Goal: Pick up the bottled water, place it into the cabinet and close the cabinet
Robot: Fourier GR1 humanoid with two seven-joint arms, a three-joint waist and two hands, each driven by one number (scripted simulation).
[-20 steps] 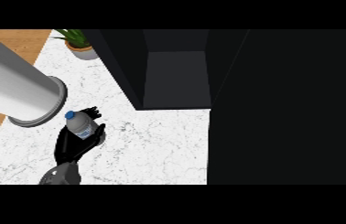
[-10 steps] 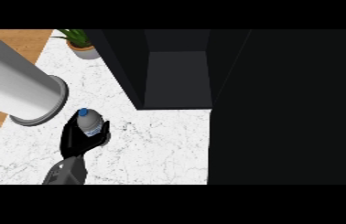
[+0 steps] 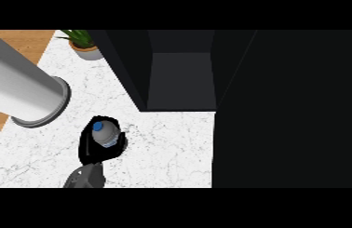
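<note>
Holding the bottled water [image 3: 104, 134], the left hand [image 3: 91, 145] sits low at the left of the head view, fingers and thumb curled round the bottle's body. Bottle: clear, blue cap, cap end pointing up and slightly left in the frame. It lies within the black hand, so most of its lower part is hidden. Whether the bottle is touching the counter [image 3: 165, 148] or lifted off it cannot be told from this steep angle.

Grey forearm [image 3: 86, 178] enters from the lower edge, just below the hand.

Cabinet [image 3: 182, 78]: dark, open, its inner floor visible as a grey panel, located up and to the right of the bottle, well apart from it. A large dark panel [image 3: 282, 110] fills the right side of the view; probably the cabinet door, not certain.

White marbled counter under the hand. A large grey cylinder [image 3: 27, 94] lies at the left, near the hand but not touching it. Small potted plant [image 3: 82, 43] at upper left, by the counter's far edge.

Right hand: does not show.
</note>
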